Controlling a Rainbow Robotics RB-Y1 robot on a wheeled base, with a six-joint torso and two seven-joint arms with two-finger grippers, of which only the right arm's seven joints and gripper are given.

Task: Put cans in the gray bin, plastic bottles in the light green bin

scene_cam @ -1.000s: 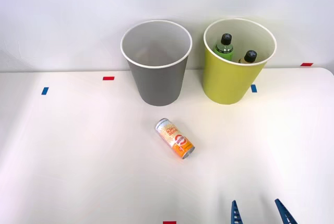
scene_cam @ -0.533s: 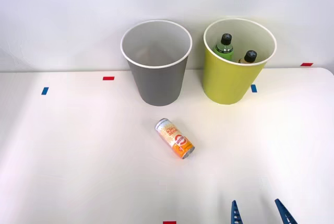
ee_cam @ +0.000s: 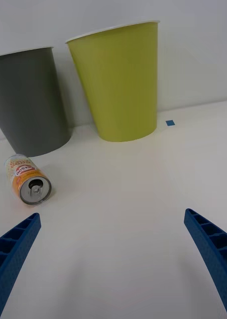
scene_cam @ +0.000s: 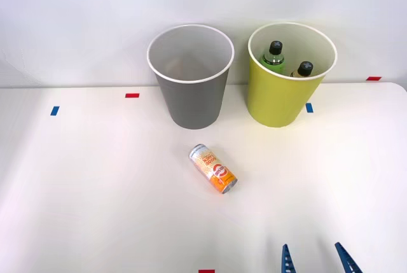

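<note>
Both bottles point(scene_cam: 274, 55) already stand inside the green bin point(scene_cam: 280, 98) at the far right, their black caps showing inside its white rim, so that half of the job looks done; the step in hand is the can point(scene_cam: 213, 168). It lies on its side on the worktop point(scene_cam: 95, 190), near the middle, a little nearer than the gray bin point(scene_cam: 191, 98) and apart from it, with its silver pull-tab end turned toward the near right. The gray bin looks empty as far as its pale inside can be seen. The right gripper point(scene_cam: 316, 259) hovers at the near right edge, well apart from the can, its blue ribbed fingers point(ee_cam: 16, 244) spread wide and holding nothing. The next move, as I judge it, calls for reaching left and forward to the can, turning the wrist so the fingers straddle its round body across the long axis, closing, lifting, and carrying it over the gray rim to drop it. Since it lies on its side, a nudge could set it rolling. The can's label is orange and cream with small printing and a round red mark; none of the writing can be read.
</note>
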